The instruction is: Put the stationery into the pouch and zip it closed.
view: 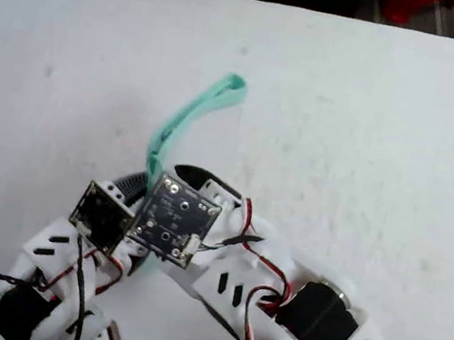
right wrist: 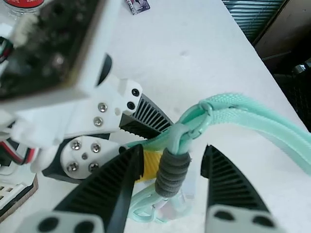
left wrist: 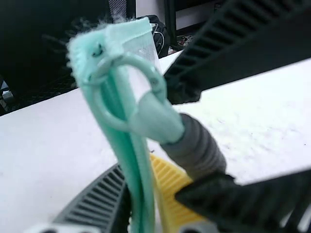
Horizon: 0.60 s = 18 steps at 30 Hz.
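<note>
Pouch (view: pixel 192 116): mint green, seen edge-on from the high view as a narrow strip. It runs from the arms' wrist cameras out toward the middle of the white desk (view: pixel 368 106). The near end is hidden under the two camera boards.

Left hand (left wrist: pixel 150 199): clamped on the pouch. In the left wrist view the green zip band goes down between its black ribbed finger and its yellow one. The yellow piece (left wrist: pixel 167 187) just beside the band is the hand's own finger.

Zip end: a fuzzy green tab (left wrist: pixel 90 46) at the top, with a mint ring (left wrist: pixel 114 92) hanging through it. The ring leads into a grey ribbed pull (left wrist: pixel 194 145).

Right hand (right wrist: pixel 172 160): wide, with one black finger (right wrist: pixel 114 187) on each side of the grey ribbed pull (right wrist: pixel 171 174). One fingertip is close against the pull and the other stands off with a gap. In the left wrist view, one of these fingers shows as a dark ribbed bar crossing behind the ring.

The right wrist view also shows the left arm's white hand body (right wrist: pixel 104 109) just beside the pull. The doubled green band (right wrist: pixel 252 114) loops away over the desk.

Zip state along the pouch: cannot tell.
</note>
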### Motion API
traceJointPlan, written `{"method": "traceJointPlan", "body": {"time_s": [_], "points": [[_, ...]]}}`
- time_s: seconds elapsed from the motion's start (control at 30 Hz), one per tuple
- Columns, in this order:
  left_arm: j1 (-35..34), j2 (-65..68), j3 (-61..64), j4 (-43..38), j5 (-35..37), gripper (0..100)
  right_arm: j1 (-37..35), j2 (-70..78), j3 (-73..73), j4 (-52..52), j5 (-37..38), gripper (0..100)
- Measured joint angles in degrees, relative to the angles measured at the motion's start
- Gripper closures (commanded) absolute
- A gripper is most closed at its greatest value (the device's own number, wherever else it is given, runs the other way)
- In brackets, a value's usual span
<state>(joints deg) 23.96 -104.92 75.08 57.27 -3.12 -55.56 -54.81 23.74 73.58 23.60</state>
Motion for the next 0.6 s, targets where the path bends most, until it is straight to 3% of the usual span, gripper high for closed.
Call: {"method": "traceJointPlan", "body": {"time_s": [0.23,0.6], "points": [[0.0,0.0,0.0,0.0,0.0,98,0.2,0.0,0.0,0.0,0.0,93.2],[0.0,0.0,0.0,0.0,0.0,98,0.2,-0.1,0.6,-0.4,0.0,84.0]]}}
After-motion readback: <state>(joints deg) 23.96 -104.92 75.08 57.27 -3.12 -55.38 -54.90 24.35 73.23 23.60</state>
